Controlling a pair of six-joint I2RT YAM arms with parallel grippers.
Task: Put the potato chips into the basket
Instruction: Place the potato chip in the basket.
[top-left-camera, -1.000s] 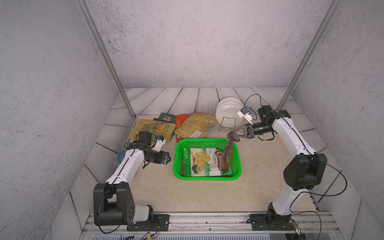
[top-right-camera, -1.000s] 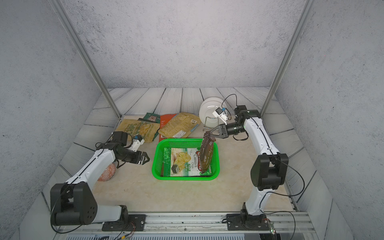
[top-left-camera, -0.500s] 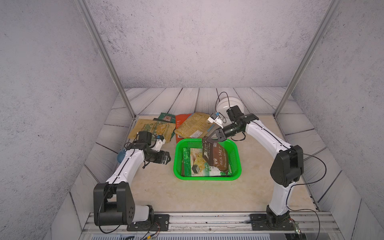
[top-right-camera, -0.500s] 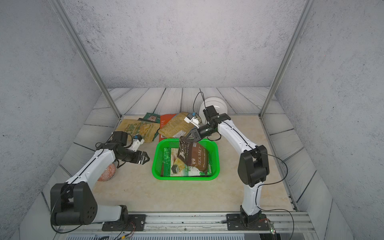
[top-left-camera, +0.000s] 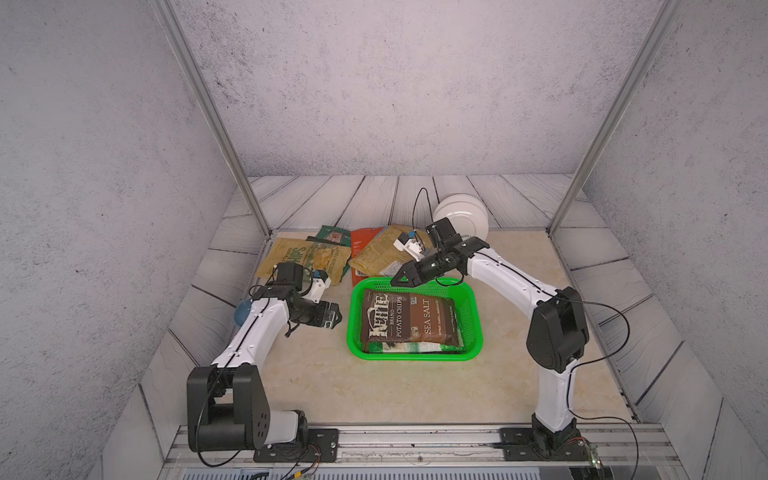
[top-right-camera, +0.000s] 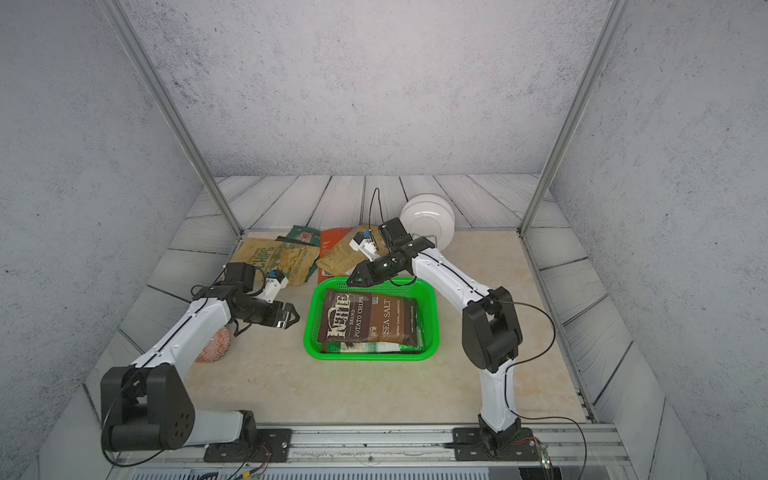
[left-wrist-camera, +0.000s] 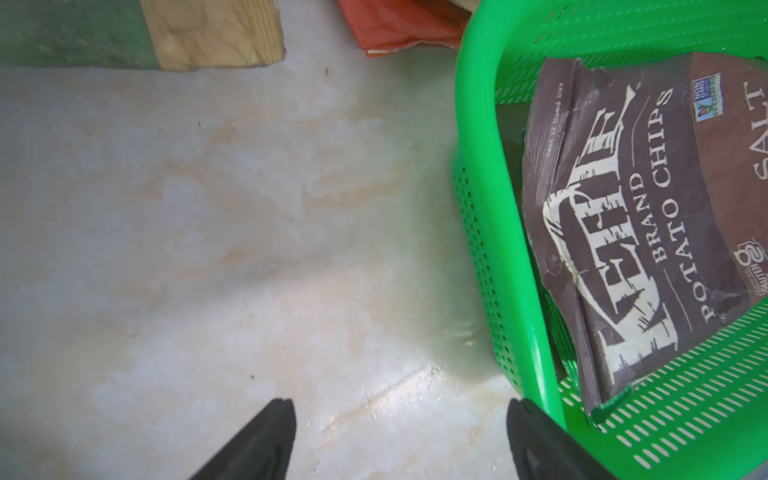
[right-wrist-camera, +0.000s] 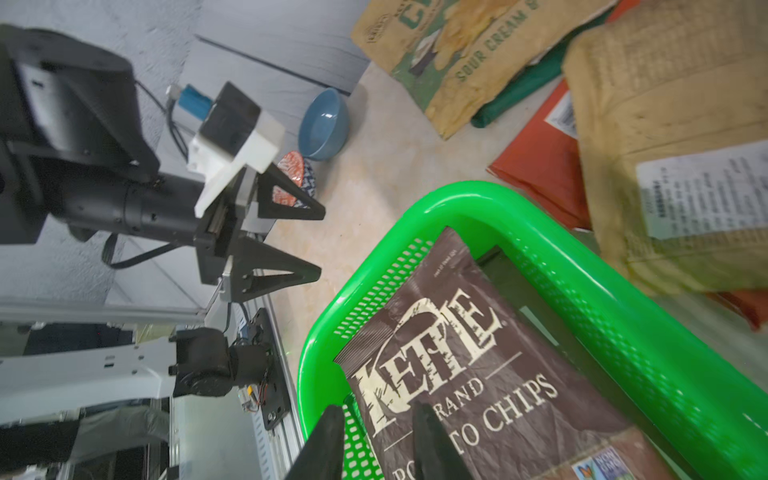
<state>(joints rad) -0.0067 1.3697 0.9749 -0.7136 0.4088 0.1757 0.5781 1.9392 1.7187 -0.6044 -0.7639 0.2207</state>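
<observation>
Now, my right claw (top-left-camera: 397, 281) parted and apparently empty above the brown bag (top-left-camera: 409, 322) in the basket (top-left-camera: 415, 356), I should rise straight up.

Bright even light; mustard bag (right-wrist-camera: 665, 104) blurred

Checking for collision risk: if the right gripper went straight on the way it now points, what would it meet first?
Probably the brown Kettle bag lying in the basket: in the right wrist view its sealed end sits just ahead of the right gripper. Depth is unclear; possibly the basket wall instead.
</observation>
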